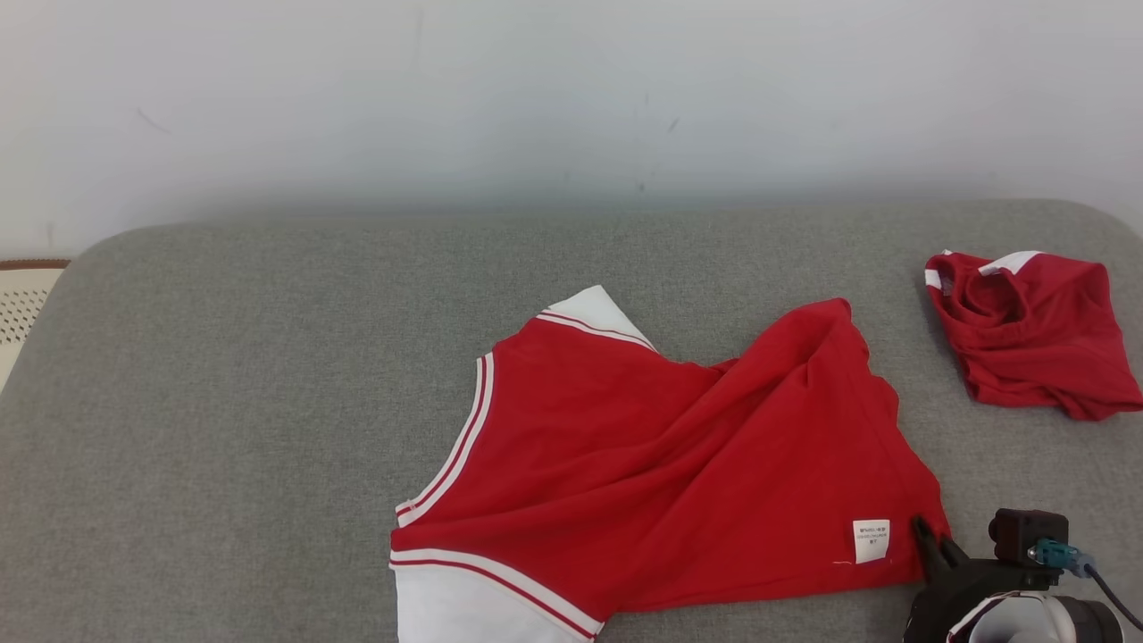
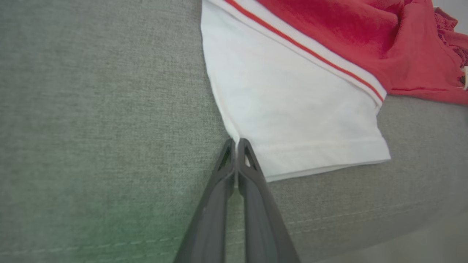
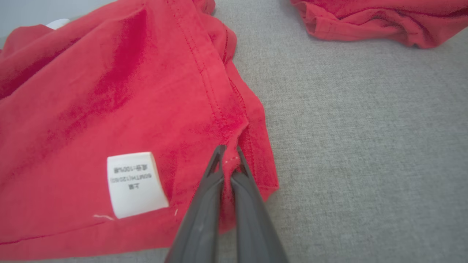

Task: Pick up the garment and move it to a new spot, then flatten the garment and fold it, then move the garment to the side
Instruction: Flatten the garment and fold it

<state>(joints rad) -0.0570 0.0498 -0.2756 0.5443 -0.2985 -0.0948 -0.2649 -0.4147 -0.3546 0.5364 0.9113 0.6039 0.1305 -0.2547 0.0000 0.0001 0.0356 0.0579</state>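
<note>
Head view: high up, looks forward and down across the grey fabric surface (image 1: 223, 375) to the pale wall (image 1: 571, 89), far enough back to take in most of the garment (image 1: 661, 464). Left wrist view: low and very close, looks along the left fingers (image 2: 215, 204) at the white sleeve (image 2: 292, 117); the head view has the same sleeve at its bottom edge. Right wrist view: just as close, looks along the right fingers (image 3: 199, 219) at the red hem corner; it shares the white label (image 3: 133, 184) and the second red garment (image 3: 384, 18) with the head view.
</note>
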